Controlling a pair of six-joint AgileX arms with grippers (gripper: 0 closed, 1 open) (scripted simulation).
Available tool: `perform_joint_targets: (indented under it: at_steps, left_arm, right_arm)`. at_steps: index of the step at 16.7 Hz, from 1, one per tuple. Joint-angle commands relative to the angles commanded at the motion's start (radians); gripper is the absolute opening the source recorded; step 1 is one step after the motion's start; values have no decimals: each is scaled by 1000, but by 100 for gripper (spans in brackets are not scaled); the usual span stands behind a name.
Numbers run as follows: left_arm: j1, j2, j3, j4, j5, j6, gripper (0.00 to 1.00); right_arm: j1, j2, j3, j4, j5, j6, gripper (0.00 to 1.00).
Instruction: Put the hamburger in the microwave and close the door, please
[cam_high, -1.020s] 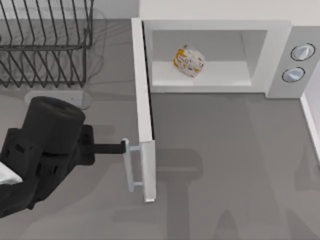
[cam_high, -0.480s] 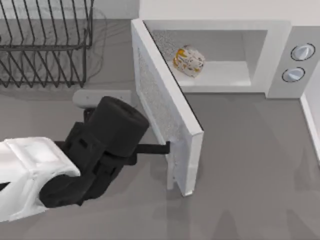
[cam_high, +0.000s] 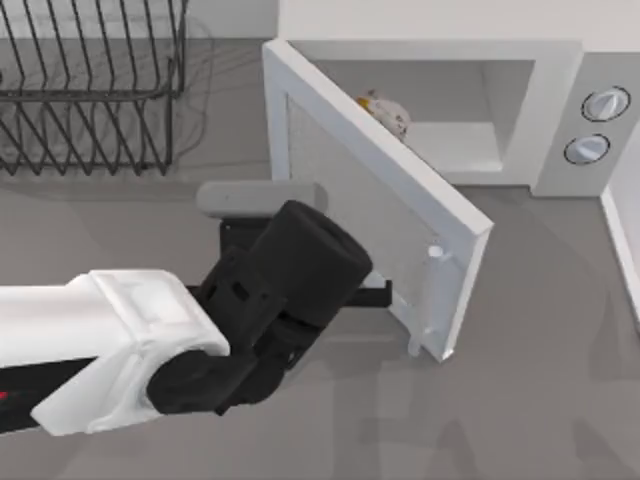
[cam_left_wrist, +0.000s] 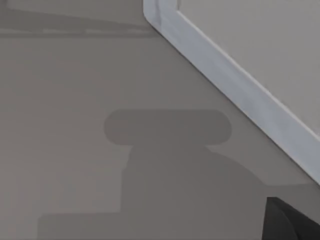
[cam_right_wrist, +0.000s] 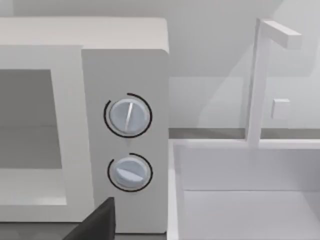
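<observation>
The white microwave (cam_high: 560, 90) stands at the back of the table with its cavity open. The hamburger (cam_high: 390, 112) lies inside, half hidden behind the door's top edge. The door (cam_high: 330, 160) stands about halfway swung, hinged at the cavity's left side, its bar handle (cam_high: 434, 295) near the free edge. My left gripper (cam_high: 378, 296) touches the door's outer face just left of the handle. The left wrist view has the door's white frame (cam_left_wrist: 235, 85) close up above the grey table. The microwave's panel (cam_right_wrist: 125, 65) faces the right wrist camera.
A black wire rack (cam_high: 90, 90) stands at the back left. Two round knobs (cam_high: 605, 104) sit on the microwave's right panel. A white basin (cam_right_wrist: 250, 200) with an upright post lies right of the microwave. Bare grey table (cam_high: 540, 400) lies at the front right.
The door has swung from fully open to about halfway towards the cavity. My left arm has moved right along with it, staying against its outer face. The hamburger has become partly hidden.
</observation>
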Motion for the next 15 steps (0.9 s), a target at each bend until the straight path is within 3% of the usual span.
perform_joint_targets:
  at_steps: [3,10,15]
  left_arm:
    - [-23,40,41,-19,-14,-23,0]
    - [-157,293,343,-135,-92,-151,0]
    - [-168,317,370,-147,-101,-165,0]
  right_arm:
    - [0,0,0,0,0,0,100]
    - [0,0,0,0,0,0,100]
    - [0,0,0,0,0,0,100]
